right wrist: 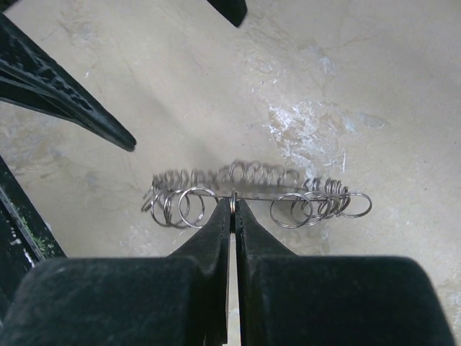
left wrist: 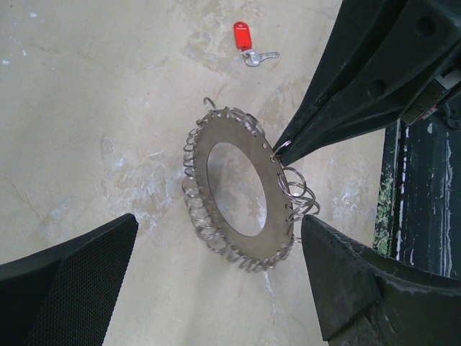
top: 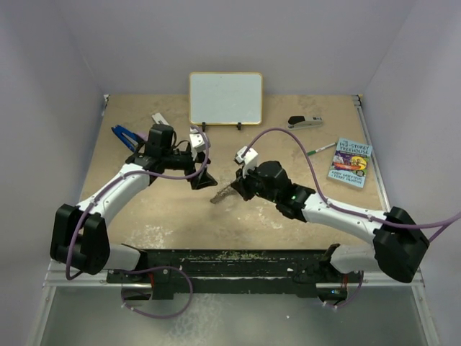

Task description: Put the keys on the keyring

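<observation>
The keyring (left wrist: 276,209) is a flat grey metal ring with small wire rings all round its rim. My right gripper (right wrist: 234,205) is shut on one small ring at that rim and holds the keyring (right wrist: 317,193) edge-on and tilted over the table. In the top view the right gripper (top: 232,192) and keyring (top: 222,194) are mid-table. My left gripper (left wrist: 220,222) is open and empty just above the keyring, also seen from above (top: 203,176). The red-headed key (left wrist: 243,37) lies on the table beyond the ring; it is hidden in the top view.
A whiteboard (top: 225,98) stands at the back. A stapler (top: 305,122), a green-tipped pen (top: 322,149) and a book (top: 351,163) lie at the right. A blue-handled tool (top: 126,135) and a white object (top: 160,120) lie at the back left.
</observation>
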You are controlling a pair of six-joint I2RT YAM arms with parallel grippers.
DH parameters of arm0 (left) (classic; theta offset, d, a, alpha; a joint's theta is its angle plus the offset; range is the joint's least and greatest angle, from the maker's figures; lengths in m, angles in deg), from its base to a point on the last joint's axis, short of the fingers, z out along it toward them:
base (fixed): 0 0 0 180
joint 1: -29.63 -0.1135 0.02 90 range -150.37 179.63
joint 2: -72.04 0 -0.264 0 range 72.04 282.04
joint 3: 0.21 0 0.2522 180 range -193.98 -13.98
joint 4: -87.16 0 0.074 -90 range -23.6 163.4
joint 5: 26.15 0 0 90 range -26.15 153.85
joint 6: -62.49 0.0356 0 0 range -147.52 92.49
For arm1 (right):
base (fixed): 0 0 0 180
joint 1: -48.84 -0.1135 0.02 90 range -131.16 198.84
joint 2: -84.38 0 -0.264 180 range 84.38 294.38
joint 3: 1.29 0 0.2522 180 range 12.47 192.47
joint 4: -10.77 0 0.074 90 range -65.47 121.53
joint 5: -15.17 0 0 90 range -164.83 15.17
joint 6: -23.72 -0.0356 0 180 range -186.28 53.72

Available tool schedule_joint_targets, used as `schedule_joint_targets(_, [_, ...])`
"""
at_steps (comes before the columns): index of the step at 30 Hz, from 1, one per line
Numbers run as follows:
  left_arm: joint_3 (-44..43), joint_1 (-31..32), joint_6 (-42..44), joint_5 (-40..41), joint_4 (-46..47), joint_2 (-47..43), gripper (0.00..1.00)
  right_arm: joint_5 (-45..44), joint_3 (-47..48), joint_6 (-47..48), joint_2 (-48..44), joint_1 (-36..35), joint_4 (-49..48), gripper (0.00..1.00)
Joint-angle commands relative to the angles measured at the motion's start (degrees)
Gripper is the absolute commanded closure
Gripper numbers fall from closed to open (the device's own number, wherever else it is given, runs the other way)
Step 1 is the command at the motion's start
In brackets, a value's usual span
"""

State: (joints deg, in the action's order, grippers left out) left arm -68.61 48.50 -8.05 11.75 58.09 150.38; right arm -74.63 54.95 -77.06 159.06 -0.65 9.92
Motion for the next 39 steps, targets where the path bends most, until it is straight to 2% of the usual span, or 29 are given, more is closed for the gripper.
schedule_joint_targets(1, [-0.27,1.67,-0.68,-4.81,5.02,0.59,0.02,2.58,-0.17,4.66,-3.28,-0.25,-4.14,1.00])
schedule_joint_targets(5, [-0.75,3.54,0.35,-8.03,3.47,1.27,0.02,3.12,0.29,4.90,-3.39,-0.18,-3.61,1.00])
schedule_joint_targets(16, [-1.64,5.74,5.30,-8.39,-1.54,1.98,0.02,2.18,3.87,4.54,-4.07,-0.25,1.92,1.00])
schedule_joint_targets(28, [-4.92,7.45,1.32,-7.79,1.15,2.12,0.02,0.37,7.10,3.17,-5.51,-2.89,4.77,1.00])
schedule_joint_targets(39, [-7.02,11.02,1.13,-5.67,-0.42,1.61,0.02,-1.50,8.41,-0.73,-9.89,-4.09,8.33,1.00])
